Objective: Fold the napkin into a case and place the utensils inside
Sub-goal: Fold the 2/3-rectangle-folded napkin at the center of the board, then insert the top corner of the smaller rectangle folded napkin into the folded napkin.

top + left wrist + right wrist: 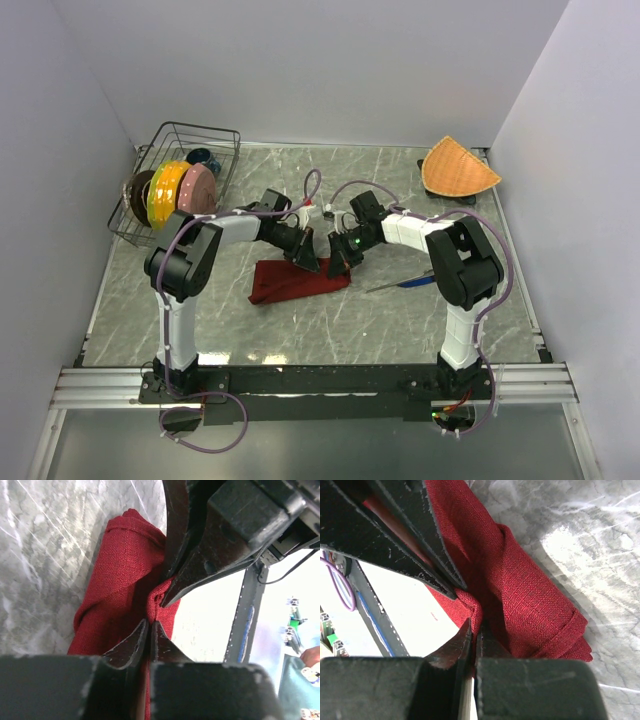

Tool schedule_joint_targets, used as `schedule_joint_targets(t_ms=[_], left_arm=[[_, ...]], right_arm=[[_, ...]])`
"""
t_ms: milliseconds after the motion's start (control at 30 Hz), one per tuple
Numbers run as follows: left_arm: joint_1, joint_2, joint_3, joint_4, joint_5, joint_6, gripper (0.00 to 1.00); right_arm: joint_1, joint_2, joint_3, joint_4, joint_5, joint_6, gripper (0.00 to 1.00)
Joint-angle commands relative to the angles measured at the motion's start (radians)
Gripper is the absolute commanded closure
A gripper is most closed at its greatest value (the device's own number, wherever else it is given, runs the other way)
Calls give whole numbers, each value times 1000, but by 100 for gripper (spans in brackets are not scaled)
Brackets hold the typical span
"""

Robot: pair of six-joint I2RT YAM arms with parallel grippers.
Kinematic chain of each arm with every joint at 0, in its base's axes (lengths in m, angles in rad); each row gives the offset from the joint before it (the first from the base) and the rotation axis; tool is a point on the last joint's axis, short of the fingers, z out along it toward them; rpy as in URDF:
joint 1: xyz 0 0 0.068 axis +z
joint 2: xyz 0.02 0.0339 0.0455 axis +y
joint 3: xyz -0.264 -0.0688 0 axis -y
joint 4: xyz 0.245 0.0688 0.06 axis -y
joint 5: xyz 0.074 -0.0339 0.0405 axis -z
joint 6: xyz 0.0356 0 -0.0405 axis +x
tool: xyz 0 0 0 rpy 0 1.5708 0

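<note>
The dark red napkin [297,281] lies bunched and partly folded on the marble table between the two arms. My left gripper [306,262] and right gripper [336,264] meet tip to tip over its upper edge. In the left wrist view my left gripper [150,623] is shut on a raised fold of the napkin [120,585]. In the right wrist view my right gripper [475,626] is likewise shut on the napkin [530,595]. The blue-purple knife [416,281] lies to the napkin's right, with the silver fork [386,288] beside it.
A wire rack [222,133] with coloured plates stands at the back left. An orange woven fan-shaped mat [458,168] lies at the back right. White walls close in the table on three sides.
</note>
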State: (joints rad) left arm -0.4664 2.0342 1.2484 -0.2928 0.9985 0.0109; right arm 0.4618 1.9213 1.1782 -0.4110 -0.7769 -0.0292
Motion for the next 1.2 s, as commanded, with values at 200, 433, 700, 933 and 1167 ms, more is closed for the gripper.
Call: schedule_joint_targets(t_ms=[200,433,700,933,1167], left_arm=[[-12,-46,-115,79,26,-120,99],[-9,-86,-155,110,12,-155,99],[-9,-81,-175,130,6,-198,99],[-6,-68,-170,109,5,-187,99],[11,-46,-161,78,9,-155,99]], right_arm=[[-15,-71,98,-52,24,25,75],[-29,-97,113,-97,57,28,63],[-5,-160,57,-54,232,81,72],[55,-142,38,-57,291,84,78],[48,-220,-3,-31,242,63,62]])
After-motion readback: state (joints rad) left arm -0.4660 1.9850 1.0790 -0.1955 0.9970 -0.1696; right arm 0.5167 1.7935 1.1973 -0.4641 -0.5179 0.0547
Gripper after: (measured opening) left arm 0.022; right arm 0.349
